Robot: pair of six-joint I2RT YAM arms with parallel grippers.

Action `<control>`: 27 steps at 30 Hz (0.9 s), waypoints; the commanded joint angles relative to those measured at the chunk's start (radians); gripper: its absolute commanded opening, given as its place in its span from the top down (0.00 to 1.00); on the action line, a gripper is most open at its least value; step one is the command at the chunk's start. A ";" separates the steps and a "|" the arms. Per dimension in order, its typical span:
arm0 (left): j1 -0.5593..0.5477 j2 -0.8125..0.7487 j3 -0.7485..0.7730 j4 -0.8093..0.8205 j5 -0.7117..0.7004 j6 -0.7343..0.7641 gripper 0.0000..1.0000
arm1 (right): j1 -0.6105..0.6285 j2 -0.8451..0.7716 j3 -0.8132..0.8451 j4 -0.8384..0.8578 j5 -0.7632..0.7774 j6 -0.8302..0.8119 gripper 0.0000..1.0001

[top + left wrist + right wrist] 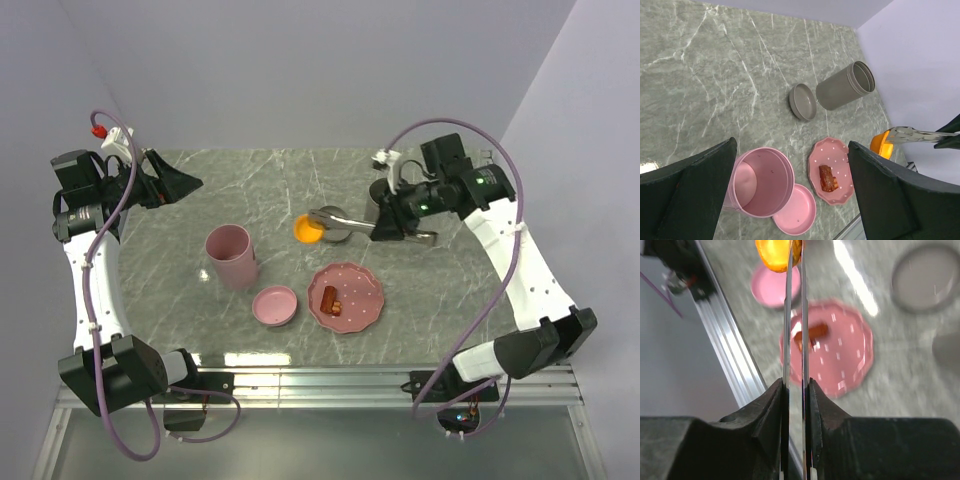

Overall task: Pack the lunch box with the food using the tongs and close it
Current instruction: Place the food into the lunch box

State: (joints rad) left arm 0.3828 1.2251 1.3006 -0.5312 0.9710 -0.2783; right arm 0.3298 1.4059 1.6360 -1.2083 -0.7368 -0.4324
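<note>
The left gripper hangs with its fingers spread wide, gripping nothing. Below and ahead of it the open pink lunch box stands upright, its lid a little apart from its base. The right gripper clamps the tongs. Under them lies the pink scalloped plate, which carries sausage bits. Beyond the fingertips, the tong tips pinch the orange slice in the air.

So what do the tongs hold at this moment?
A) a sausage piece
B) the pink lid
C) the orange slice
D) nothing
C: the orange slice sits pinched between the tips of the tongs, while the sausage piece lies on the pink plate.
</note>
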 commanded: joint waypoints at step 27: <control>0.002 -0.044 -0.027 0.050 0.020 -0.006 0.01 | 0.445 0.504 0.473 0.254 0.232 0.262 0.72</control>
State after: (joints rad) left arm 0.3828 1.2133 1.2789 -0.5152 0.9710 -0.2859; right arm 0.7639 1.9022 2.0445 -0.9806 -0.5220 -0.1722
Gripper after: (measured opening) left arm 0.994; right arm 0.305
